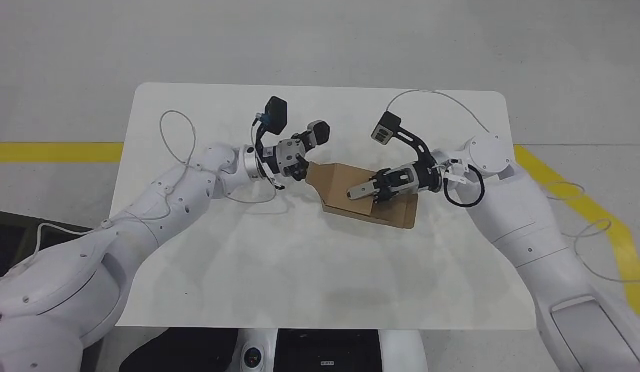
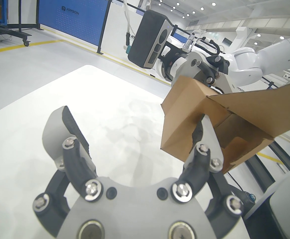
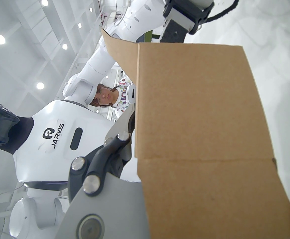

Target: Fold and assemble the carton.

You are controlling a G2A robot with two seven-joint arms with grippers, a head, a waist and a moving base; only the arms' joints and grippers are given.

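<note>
The brown carton [image 1: 340, 180], partly folded, is held just above the middle of the white table [image 1: 300, 272]. My right gripper [image 1: 368, 190] is shut on one of its walls from the right; in the right wrist view one finger [image 3: 121, 128] presses the edge of the carton [image 3: 197, 113] and the other is hidden behind the panel. My left gripper [image 2: 135, 128] stands open at the carton's left end. One of its fingers [image 2: 207, 135] touches a flap at the open end of the carton [image 2: 184, 115]; the other finger [image 2: 70, 130] hangs free over the table.
A thin cable loop [image 1: 175, 132] lies on the table's far left part, and another cable [image 1: 440, 97] arcs above the right arm. A yellow floor line [image 1: 60, 152] runs beside the table.
</note>
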